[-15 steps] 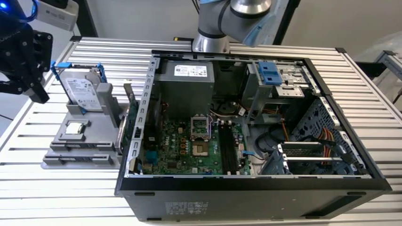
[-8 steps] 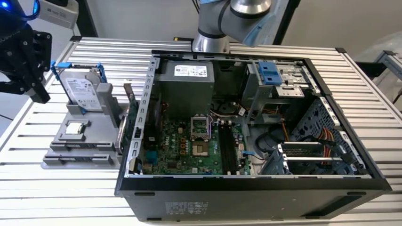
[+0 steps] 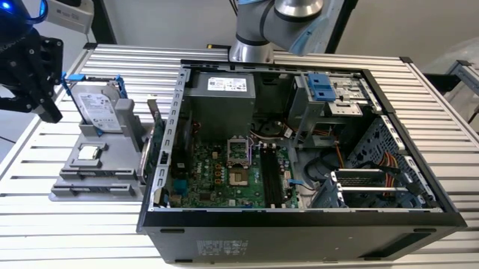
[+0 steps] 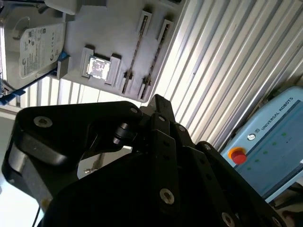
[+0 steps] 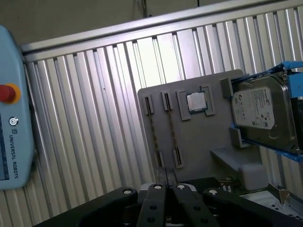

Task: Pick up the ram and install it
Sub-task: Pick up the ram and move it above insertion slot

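Poised over the ribbed tabletop (image 5: 94, 118), my gripper (image 5: 166, 182) hangs with its fingertips drawn together and nothing held between them. Directly below and just ahead of it lies the grey parts holder (image 5: 203, 142), where the ram (image 5: 172, 130) stands on edge in a slot, showing as a thin dark strip; a matching strip (image 5: 154, 135) stands in the slot beside it, and both run straight out from my fingertips. Further from the gripper, past the ram, sit the small square processor (image 5: 196, 101) and then the silver hard drive (image 5: 260, 109) in its blue bracket. In the exterior view, the holder lies between my gripper (image 3: 45, 109) and the open computer case (image 3: 299, 218).
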Controlling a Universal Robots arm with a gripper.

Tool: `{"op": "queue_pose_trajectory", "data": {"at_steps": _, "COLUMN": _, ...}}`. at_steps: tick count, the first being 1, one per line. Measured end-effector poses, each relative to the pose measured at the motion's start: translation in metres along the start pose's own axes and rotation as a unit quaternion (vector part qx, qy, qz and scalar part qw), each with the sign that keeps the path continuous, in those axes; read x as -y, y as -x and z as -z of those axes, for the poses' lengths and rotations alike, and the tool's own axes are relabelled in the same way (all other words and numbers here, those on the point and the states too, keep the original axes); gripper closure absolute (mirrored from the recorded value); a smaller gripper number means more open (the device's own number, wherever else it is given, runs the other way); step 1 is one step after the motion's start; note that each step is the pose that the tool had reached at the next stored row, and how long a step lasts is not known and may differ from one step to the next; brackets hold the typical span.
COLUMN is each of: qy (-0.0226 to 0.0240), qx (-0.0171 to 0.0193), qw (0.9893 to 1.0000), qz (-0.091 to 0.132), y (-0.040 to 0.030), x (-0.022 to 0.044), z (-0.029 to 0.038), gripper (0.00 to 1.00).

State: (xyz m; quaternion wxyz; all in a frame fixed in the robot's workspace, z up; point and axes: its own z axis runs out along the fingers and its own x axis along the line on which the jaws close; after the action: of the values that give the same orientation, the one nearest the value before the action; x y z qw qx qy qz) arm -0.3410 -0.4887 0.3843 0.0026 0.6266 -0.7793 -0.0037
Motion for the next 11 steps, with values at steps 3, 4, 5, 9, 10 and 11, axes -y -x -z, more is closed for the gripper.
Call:
{"op": "queue_pose_trajectory", "data": {"at_steps": 3, "qy": -0.0009, "qx": 0.0051, "qw": 1.0000, "qz": 0.001, "y": 0.0000, "x": -0.0001, "z": -0.0002, "gripper": 1.00}}
{"op": "queue_pose_trajectory", "data": {"at_steps": 4, "qy": -0.0008, "qx": 0.0054, "qw": 1.0000, "qz": 0.006, "y": 0.0001, "x": -0.0001, "z": -0.0003, "gripper": 1.00}}
{"op": "queue_pose_trajectory", "data": {"at_steps": 5, "qy": -0.0008, "qx": 0.0054, "qw": 0.9999, "qz": 0.013, "y": 0.0002, "x": 0.0000, "z": -0.0003, "gripper": 1.00}}
{"op": "queue_pose_trajectory", "data": {"at_steps": 9, "qy": -0.0007, "qx": 0.0053, "qw": 0.9998, "qz": 0.021, "y": 0.0007, "x": -0.0002, "z": -0.0005, "gripper": 1.00}}
{"op": "queue_pose_trajectory", "data": {"at_steps": 10, "qy": -0.0008, "qx": 0.0054, "qw": 0.9998, "qz": 0.021, "y": 0.0008, "x": -0.0002, "z": -0.0005, "gripper": 1.00}}
{"op": "queue_pose_trajectory", "data": {"at_steps": 11, "qy": -0.0007, "qx": 0.0053, "qw": 0.9998, "qz": 0.021, "y": 0.0008, "x": -0.0002, "z": -0.0006, "gripper": 1.00}}
